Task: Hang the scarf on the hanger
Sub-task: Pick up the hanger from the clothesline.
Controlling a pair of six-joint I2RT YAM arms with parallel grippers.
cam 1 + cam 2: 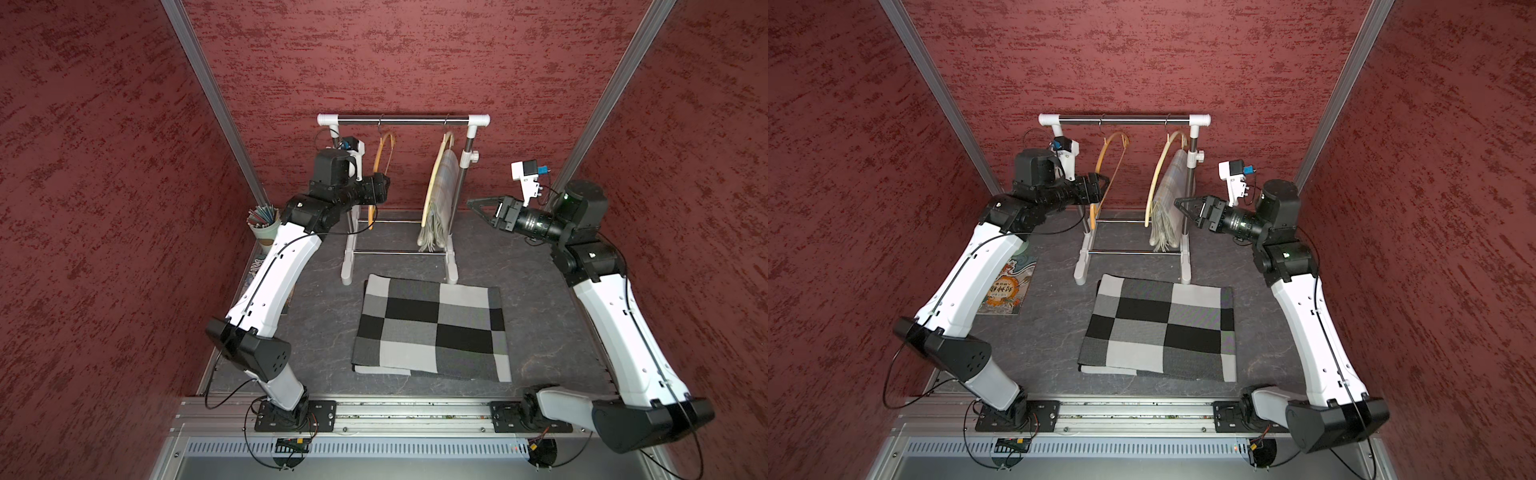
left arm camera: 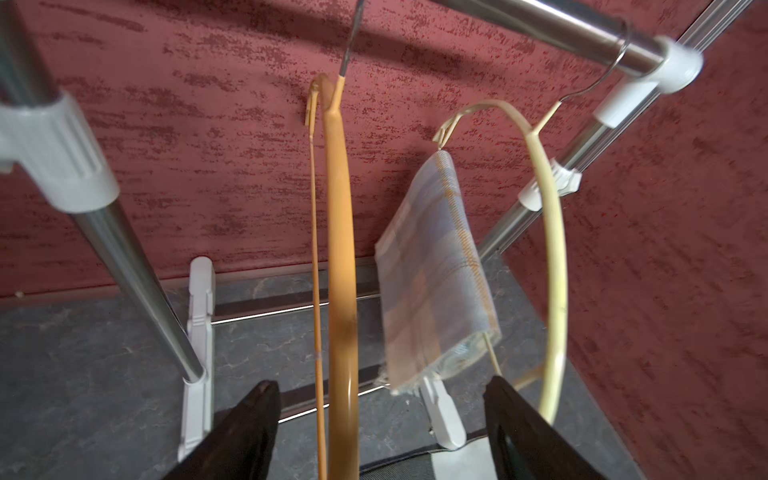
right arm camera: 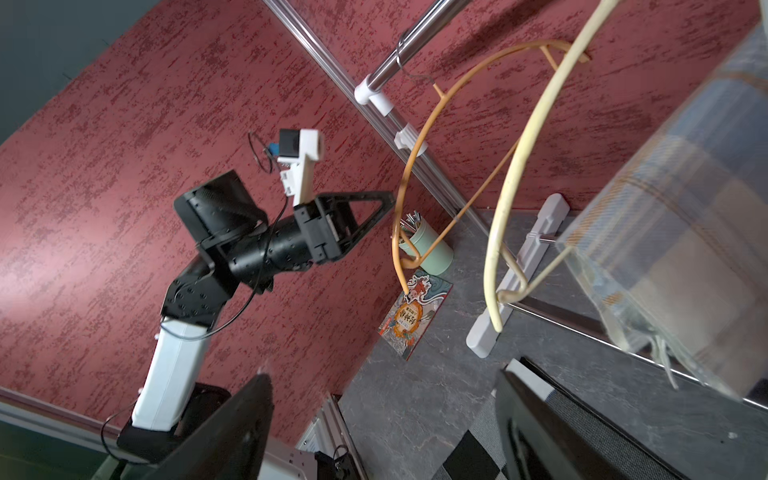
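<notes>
A pale plaid scarf (image 1: 442, 195) (image 1: 1169, 195) (image 2: 436, 270) (image 3: 673, 232) hangs folded over the bar of a cream hanger (image 1: 432, 183) (image 2: 552, 232) at the right end of the rack rail (image 1: 403, 121). My right gripper (image 1: 473, 203) (image 1: 1177, 202) (image 3: 382, 376) stands open just right of the scarf, apart from it, with nothing between its fingers. An orange hanger (image 1: 377, 160) (image 2: 340, 249) hangs bare further left on the rail. My left gripper (image 1: 382, 187) (image 2: 379, 384) is open, its fingers on either side of the orange hanger's lower arm with gaps showing.
A folded black, grey and white checked cloth (image 1: 432, 328) (image 1: 1160, 330) lies flat in front of the rack's feet. A green cup of pens (image 1: 264, 224) and a picture booklet (image 1: 1007, 286) sit at the far left. Red walls close in on three sides.
</notes>
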